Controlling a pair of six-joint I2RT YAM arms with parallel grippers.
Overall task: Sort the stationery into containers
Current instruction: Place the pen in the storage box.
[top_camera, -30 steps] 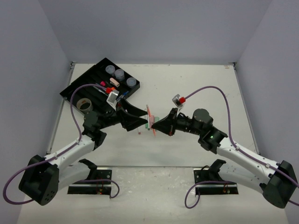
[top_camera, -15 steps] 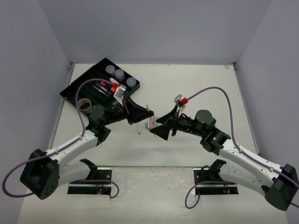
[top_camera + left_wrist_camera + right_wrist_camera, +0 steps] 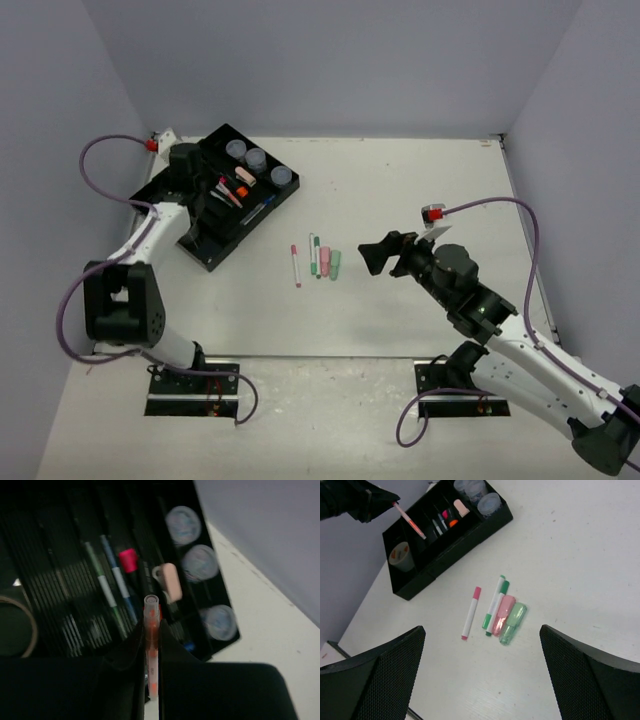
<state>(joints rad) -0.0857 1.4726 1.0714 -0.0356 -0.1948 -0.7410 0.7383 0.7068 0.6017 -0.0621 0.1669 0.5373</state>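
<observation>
My left gripper [image 3: 151,632] is shut on a translucent orange pen [image 3: 151,652] and hangs above the black divided tray [image 3: 60,605]; the top view shows this gripper [image 3: 215,192] over the tray [image 3: 250,232]. In the tray lie three greyish jars [image 3: 200,562], a pink-white stapler-like piece [image 3: 167,580], a green pen [image 3: 102,585], a blue pen [image 3: 120,580] and a tape ring [image 3: 15,625]. On the table lie a pink-white pen [image 3: 471,612], two green pens [image 3: 495,602], a pink marker [image 3: 503,614] and a green marker [image 3: 512,623]. My right gripper [image 3: 385,255] is open and empty, just right of them.
Grey walls close the table on three sides. The tray sits at the far left corner area. The left arm's purple cable [image 3: 100,150] loops up beside the left wall. Both arm bases stand at the near edge.
The two grippers met at the table's middle around the orange pen. The right one opened and drew back right; the left one shut on the pen and swung to the tray.
</observation>
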